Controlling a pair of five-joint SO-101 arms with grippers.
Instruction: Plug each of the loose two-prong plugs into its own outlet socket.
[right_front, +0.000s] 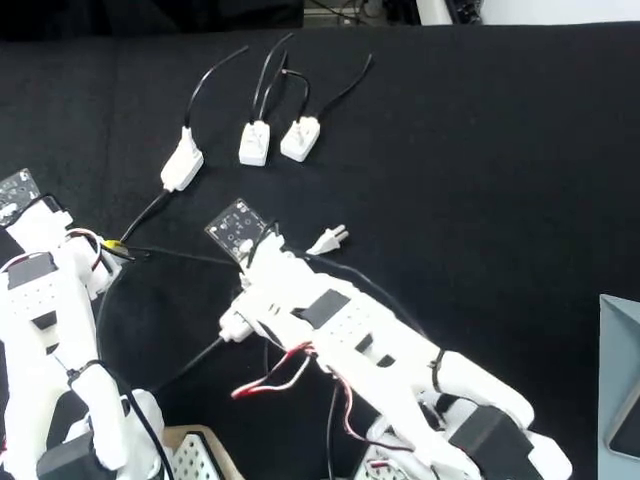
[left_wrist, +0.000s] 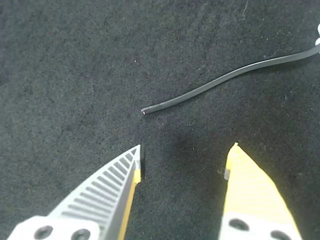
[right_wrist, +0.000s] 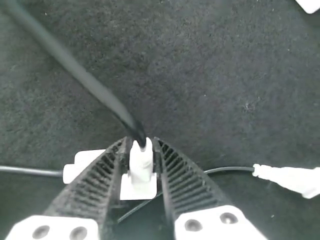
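Two white outlet sockets (right_front: 255, 143) (right_front: 300, 138) with short black leads lie side by side at the back of the black table. A longer white piece (right_front: 182, 162) lies to their left, and its cable runs down toward my left gripper (right_front: 115, 248). That gripper (left_wrist: 182, 155) is open just above the cloth, with the cut cable end (left_wrist: 145, 111) lying just beyond its tips. My right gripper (right_wrist: 141, 150) is shut on a white plug (right_wrist: 141, 162) whose black cable leads away. In the high view it sits mid-table (right_front: 235, 322). A loose two-prong plug (right_front: 328, 240) (right_wrist: 290, 177) lies beside it.
A grey box (right_front: 620, 370) stands at the right edge. A perforated plate on cardboard (right_front: 190, 452) sits at the front between the arms. Red and white wires (right_front: 275, 378) hang from the right arm. Black cables cross the cloth between both arms.
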